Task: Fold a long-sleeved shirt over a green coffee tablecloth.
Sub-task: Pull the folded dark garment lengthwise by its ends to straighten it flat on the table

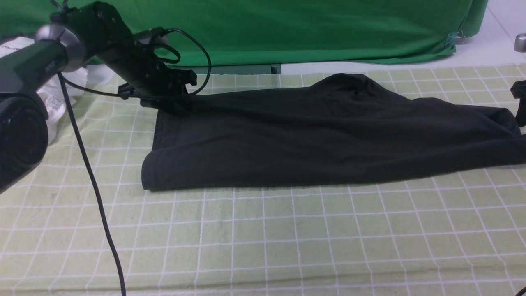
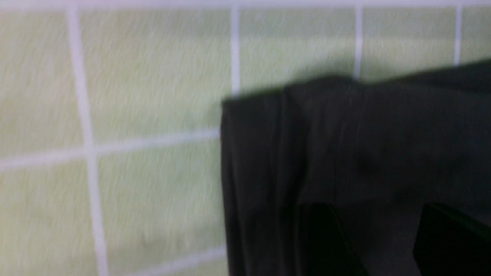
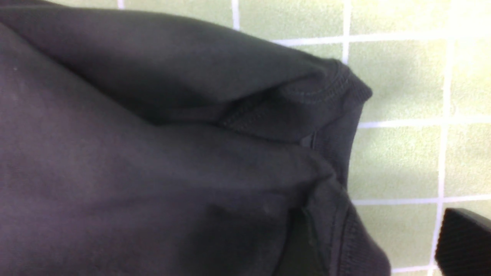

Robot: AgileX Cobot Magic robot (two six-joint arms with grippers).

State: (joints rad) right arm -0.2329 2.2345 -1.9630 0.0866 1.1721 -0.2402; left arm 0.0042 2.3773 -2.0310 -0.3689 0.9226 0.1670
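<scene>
Long-sleeved shirt [image 1: 312,139] long axis left-right, collar right, hem left

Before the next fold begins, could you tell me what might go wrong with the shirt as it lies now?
The left gripper sits open over a corner of the shirt; closing low could pinch the tablecloth too. The black cable trailing across the tablecloth beside the shirt might snag or drag it. The collar end is bunched in layers, so a grasp there may catch only one.
</scene>
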